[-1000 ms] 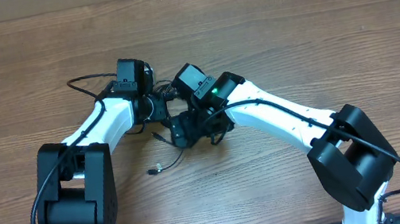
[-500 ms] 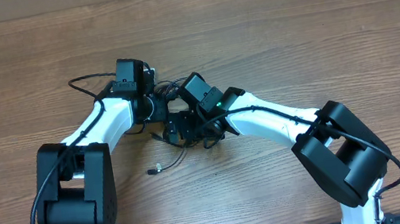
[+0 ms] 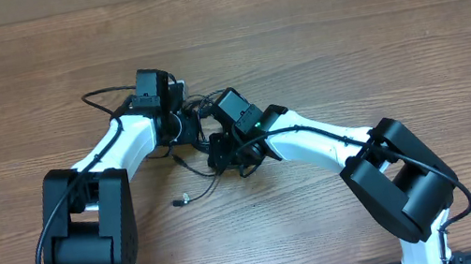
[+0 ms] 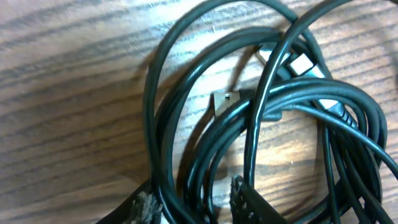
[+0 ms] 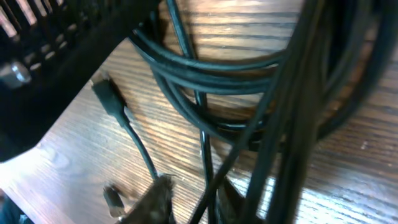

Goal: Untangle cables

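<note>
**Tangled cables (image 3: 196, 107) at the middle of the desk (image 3: 343, 30), a little toward its far edge.**
The cords are judged light, limp and smooth, so a strand may slip; a hold close behind a plug (image 4: 301, 63) is advised. The right end effector (image 5: 193, 199) is closing on a strand. The left end effector (image 4: 193, 202) is set around several loops; whether they are pinched cannot be told.

A brown wood-grain table (image 3: 370, 25) fills the view.
</note>
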